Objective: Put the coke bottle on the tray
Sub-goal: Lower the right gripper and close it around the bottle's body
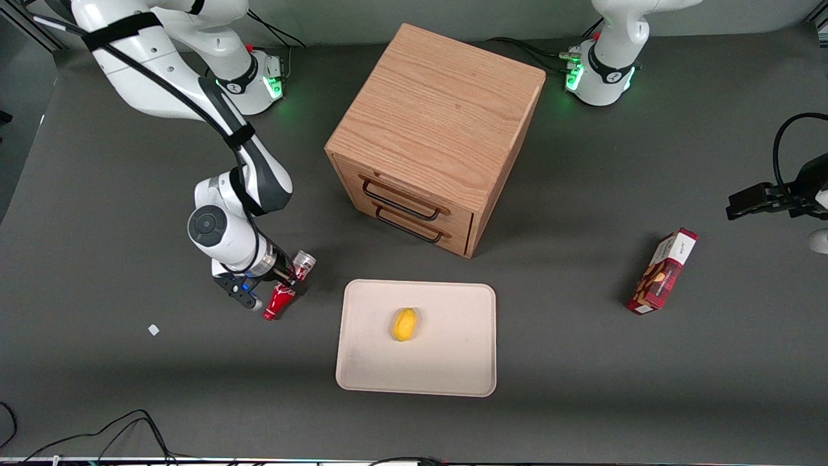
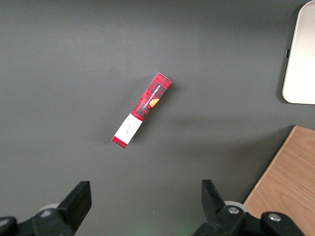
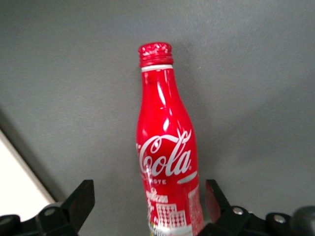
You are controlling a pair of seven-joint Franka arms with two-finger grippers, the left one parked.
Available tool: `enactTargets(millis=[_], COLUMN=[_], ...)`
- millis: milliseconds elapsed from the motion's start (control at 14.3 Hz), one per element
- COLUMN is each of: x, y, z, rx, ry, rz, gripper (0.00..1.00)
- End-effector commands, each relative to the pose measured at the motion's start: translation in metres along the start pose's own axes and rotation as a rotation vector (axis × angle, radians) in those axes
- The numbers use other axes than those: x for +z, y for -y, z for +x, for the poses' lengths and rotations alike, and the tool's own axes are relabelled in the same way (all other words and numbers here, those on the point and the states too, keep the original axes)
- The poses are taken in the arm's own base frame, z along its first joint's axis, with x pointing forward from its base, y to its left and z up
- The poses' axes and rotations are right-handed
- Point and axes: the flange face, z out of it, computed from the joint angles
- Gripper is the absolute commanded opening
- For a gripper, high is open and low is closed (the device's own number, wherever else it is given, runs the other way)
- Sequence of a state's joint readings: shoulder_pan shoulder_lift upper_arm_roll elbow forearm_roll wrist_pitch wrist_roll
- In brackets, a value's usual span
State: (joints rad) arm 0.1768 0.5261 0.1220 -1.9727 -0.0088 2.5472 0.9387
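The coke bottle lies on its side on the dark table beside the tray, toward the working arm's end. Its silvery base points away from the front camera and its red cap toward it. My gripper is low over the bottle's lower body. In the right wrist view the bottle lies between the spread fingers of the gripper. One finger is close against its side and the other stands apart from it. The gripper is open. An edge of the cream-white tray shows beside the bottle.
A yellow lemon-like fruit lies on the tray. The wooden drawer cabinet stands farther from the front camera than the tray. A red snack box lies toward the parked arm's end. A small white scrap lies near the working arm.
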Motion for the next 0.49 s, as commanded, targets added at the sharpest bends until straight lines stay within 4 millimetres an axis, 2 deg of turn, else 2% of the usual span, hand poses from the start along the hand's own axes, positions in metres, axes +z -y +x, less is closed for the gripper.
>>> enactTargets(millis=[0, 420], x=[0.0143, 0.0215], y=[-0.0001, -0.0022], z=[-0.0043, -0.0046], rx=[0.002, 0.001], ry=[-0.025, -0.02], rz=[-0.001, -0.009], gripper=[1.0, 1.0])
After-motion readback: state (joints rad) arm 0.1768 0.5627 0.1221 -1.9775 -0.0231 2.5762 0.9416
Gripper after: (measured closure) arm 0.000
